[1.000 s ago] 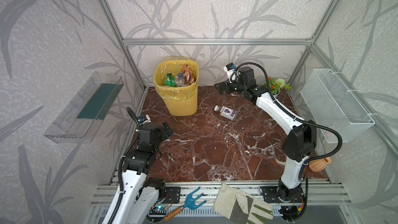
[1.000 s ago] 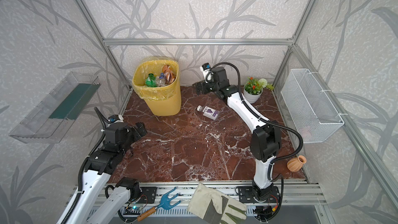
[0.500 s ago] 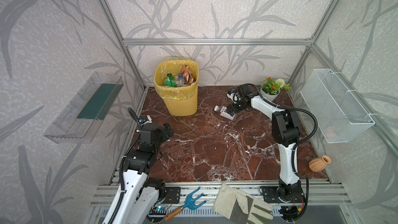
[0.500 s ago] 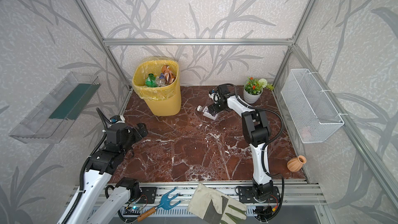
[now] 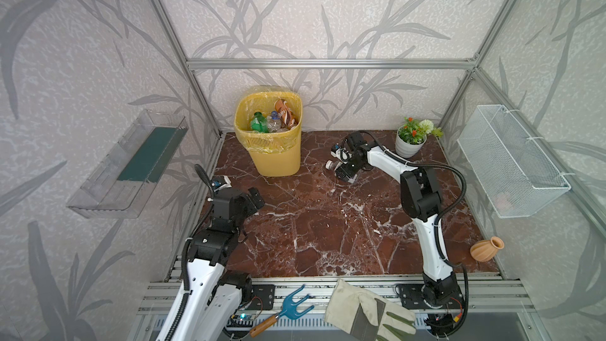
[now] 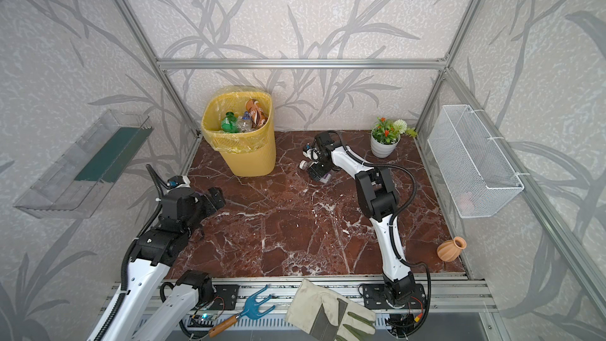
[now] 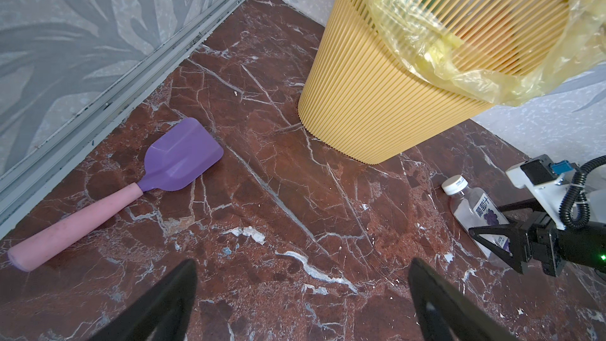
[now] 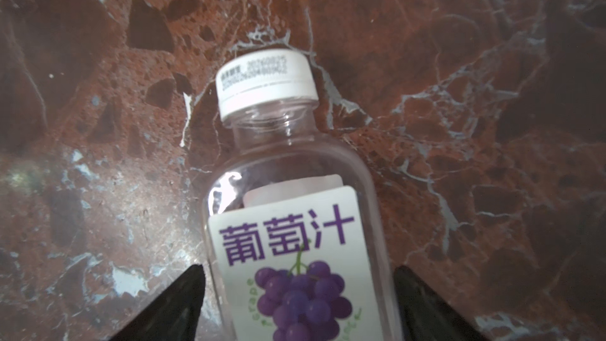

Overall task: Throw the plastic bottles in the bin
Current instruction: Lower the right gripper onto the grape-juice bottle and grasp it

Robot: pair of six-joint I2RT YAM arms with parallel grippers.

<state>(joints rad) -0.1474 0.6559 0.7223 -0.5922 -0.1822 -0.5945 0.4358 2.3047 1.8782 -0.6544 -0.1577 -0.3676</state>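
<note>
At nine o'clock on the red-brown marble floor (image 5: 328, 224) the left gripper (image 7: 302, 261) hovers, claw spread wide; at eleven stands the tall yellow lattice bin (image 5: 277, 159), plastic bottles (image 5: 270, 121) inside; near twelve the right gripper (image 8: 297, 268) straddles a clear purple-labelled plastic bottle (image 8: 285, 159) lying flat, claw apart, barely clear of its sides.

One bin (image 5: 278, 159), at least three bottles (image 5: 259, 123) inside it, one bottle (image 8: 295, 224) outside, one spatula (image 7: 183, 155), one glove (image 5: 364, 310), one vase (image 5: 485, 249).
</note>
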